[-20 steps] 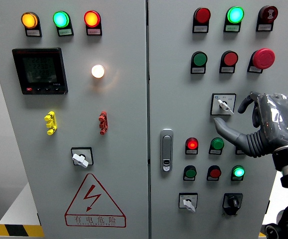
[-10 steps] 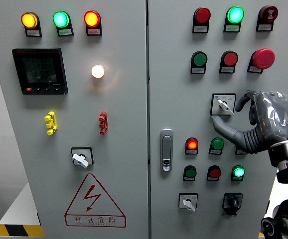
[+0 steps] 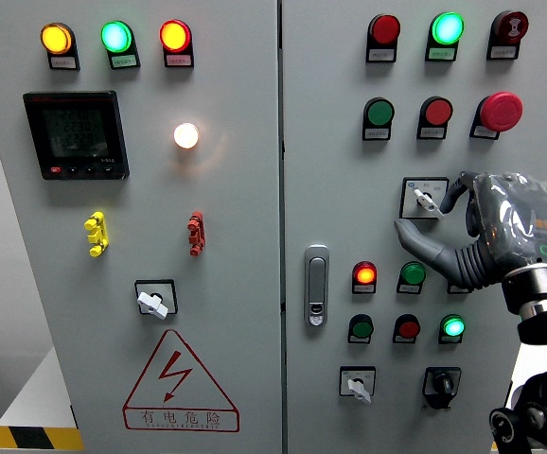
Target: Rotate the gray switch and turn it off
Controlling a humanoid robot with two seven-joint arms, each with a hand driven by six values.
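Head view shows your right hand (image 3: 463, 232) spread, holding nothing, thumb just below the gray switch (image 3: 426, 199) mid-right on the panel, so a low closing pinch could miss the knob and bump the red lamp (image 3: 365, 275).

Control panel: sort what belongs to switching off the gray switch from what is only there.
In the job:
gray rotary switch on the right door
right hand, fingers open beside it

Only there:
red mushroom button
door handle
digital meter
lit white lamp
yellow lever and red lever
black selector switch
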